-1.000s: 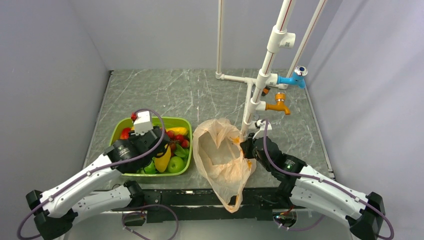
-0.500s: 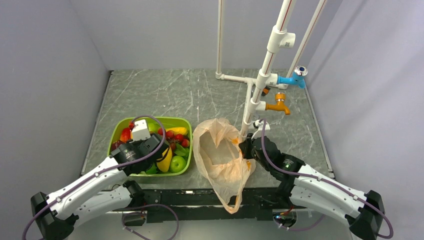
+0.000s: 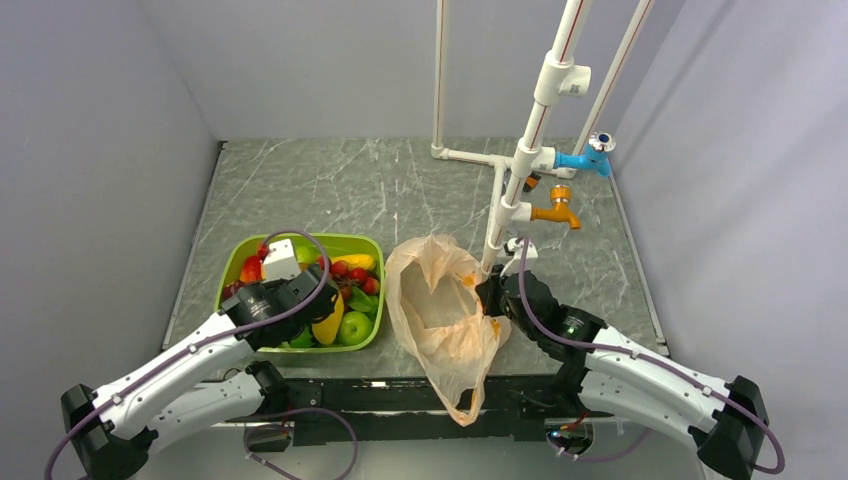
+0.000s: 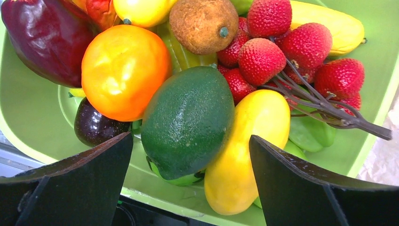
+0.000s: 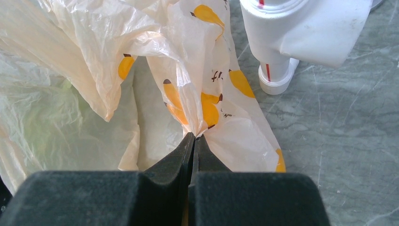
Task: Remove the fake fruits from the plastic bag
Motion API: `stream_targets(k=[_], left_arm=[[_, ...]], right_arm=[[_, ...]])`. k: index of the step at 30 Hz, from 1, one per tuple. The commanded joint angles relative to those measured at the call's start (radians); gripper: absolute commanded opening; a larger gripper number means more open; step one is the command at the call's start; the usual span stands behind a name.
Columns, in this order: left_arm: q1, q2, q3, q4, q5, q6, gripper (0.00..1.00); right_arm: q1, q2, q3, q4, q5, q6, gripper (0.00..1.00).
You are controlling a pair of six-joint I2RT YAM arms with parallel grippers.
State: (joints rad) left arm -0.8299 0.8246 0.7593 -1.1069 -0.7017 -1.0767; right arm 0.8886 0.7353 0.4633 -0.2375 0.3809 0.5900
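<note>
Marble table (image 3: 400, 190) bears the plastic bag (image 3: 440, 310), apparently emptied; at its 9 o'clock the green tub (image 3: 350, 236) holds the fake fruits (image 4: 188, 117). Right gripper (image 5: 194, 140) pinches the bag's rim; left gripper (image 4: 190, 137) hangs wide, empty, above them.

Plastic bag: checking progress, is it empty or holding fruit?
Looks empty: the plastic bag gapes open from above with no fruit showing inside; its lower folds are hidden.
</note>
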Motion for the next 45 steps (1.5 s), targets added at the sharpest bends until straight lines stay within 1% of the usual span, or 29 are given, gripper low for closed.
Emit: stream_targets(k=[1, 2, 4, 9, 10, 12, 15, 16, 17, 22, 28, 34, 39, 42, 45], left_arm=[[0.002, -0.016, 0.070, -0.020, 0.037, -0.005, 0.99], [0.003, -0.032, 0.074, -0.014, 0.046, 0.002, 0.99], [0.004, -0.085, 0.084, 0.005, 0.060, 0.024, 0.99], [0.003, -0.213, 0.141, 0.044, 0.077, 0.082, 0.99], [0.004, -0.240, 0.154, 0.064, 0.080, 0.102, 0.99], [0.003, -0.285, 0.179, 0.104, 0.094, 0.143, 0.99], [0.002, -0.328, 0.228, 0.141, 0.110, 0.193, 0.99], [0.003, -0.340, 0.244, 0.147, 0.114, 0.207, 0.99], [0.002, -0.349, 0.258, 0.152, 0.119, 0.221, 0.99], [0.003, -0.402, 0.323, 0.184, 0.137, 0.269, 1.00], [0.003, -0.475, 0.412, 0.271, 0.195, 0.370, 0.99], [0.002, -0.504, 0.490, 0.395, 0.222, 0.520, 0.99], [0.002, -0.530, 0.514, 0.510, 0.263, 0.626, 0.99], [0.003, -0.528, 0.545, 0.533, 0.274, 0.660, 0.99], [0.003, -0.515, 0.586, 0.522, 0.279, 0.676, 0.99]], right_arm=[[0.002, 0.012, 0.045, 0.065, 0.047, -0.020, 0.00], [0.002, 0.016, 0.057, 0.060, 0.066, -0.023, 0.01], [0.002, 0.030, 0.093, 0.022, 0.111, -0.022, 0.07], [0.002, 0.022, 0.141, -0.030, 0.190, -0.053, 0.26], [0.002, 0.013, 0.149, -0.043, 0.200, -0.062, 0.34], [0.002, -0.010, 0.178, -0.081, 0.207, -0.074, 0.42], [0.002, -0.061, 0.205, -0.117, 0.217, -0.093, 0.76], [0.002, -0.079, 0.215, -0.131, 0.222, -0.098, 0.82], [0.002, -0.098, 0.228, -0.147, 0.228, -0.105, 0.86], [0.002, -0.170, 0.338, -0.225, 0.247, -0.167, 0.88], [0.001, -0.267, 0.479, -0.254, 0.324, -0.294, 0.99], [0.002, -0.357, 0.599, -0.271, 0.395, -0.401, 1.00], [0.002, -0.404, 0.662, -0.274, 0.460, -0.459, 1.00], [0.001, -0.404, 0.706, -0.288, 0.488, -0.482, 1.00], [0.002, -0.391, 0.744, -0.301, 0.516, -0.499, 1.00]])
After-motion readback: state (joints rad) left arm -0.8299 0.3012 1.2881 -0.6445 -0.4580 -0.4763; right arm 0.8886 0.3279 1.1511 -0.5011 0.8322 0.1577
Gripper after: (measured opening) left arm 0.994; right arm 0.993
